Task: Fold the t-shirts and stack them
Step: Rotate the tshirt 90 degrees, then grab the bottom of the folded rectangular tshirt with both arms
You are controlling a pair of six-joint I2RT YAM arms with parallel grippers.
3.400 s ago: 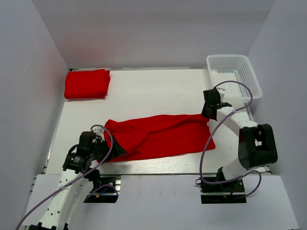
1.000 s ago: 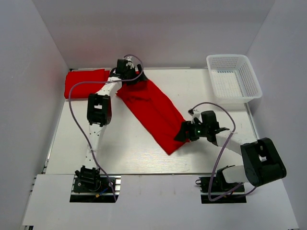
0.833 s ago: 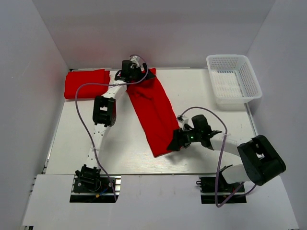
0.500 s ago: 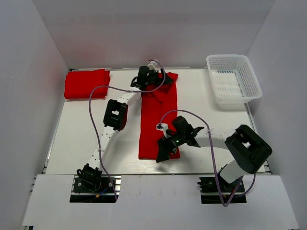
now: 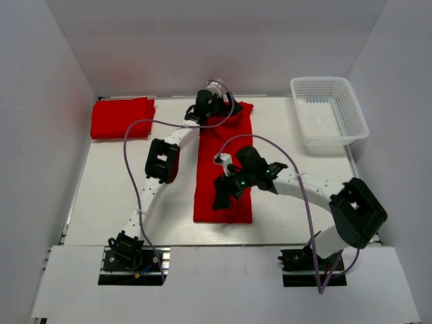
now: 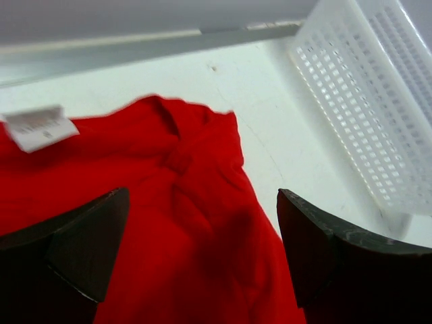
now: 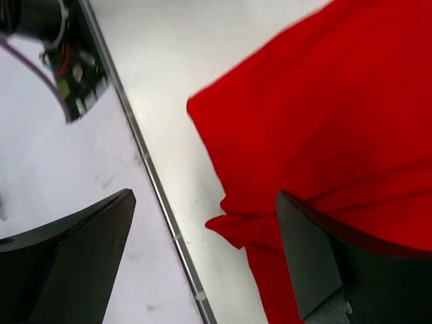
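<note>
A bright red t-shirt [image 5: 224, 165], folded into a long strip, lies straight from the far edge toward the near edge in the middle of the table. My left gripper [image 5: 221, 109] hovers open over its far end, where the collar and a white label [image 6: 37, 127] show on the red cloth [image 6: 196, 202]. The left gripper [image 6: 202, 250] has nothing pinched between its jaws. My right gripper [image 5: 221, 196] stands open above the shirt's near end. In the right wrist view the right gripper [image 7: 202, 260] spans the shirt's corner [image 7: 324, 121] and bare table. A second t-shirt [image 5: 123, 118] lies folded at the far left.
A white mesh basket [image 5: 329, 115] stands at the far right corner, also seen as the basket [image 6: 378, 101] beside the left gripper. The table's [image 5: 115, 196] near edge rail [image 7: 158, 196] and the left arm's base [image 7: 57, 47] lie close to the right gripper.
The strip swung from diagonal to straight front-to-back. The left gripper slid right along the far edge; the right gripper swept left, and the shirt's near end now lies flat.
</note>
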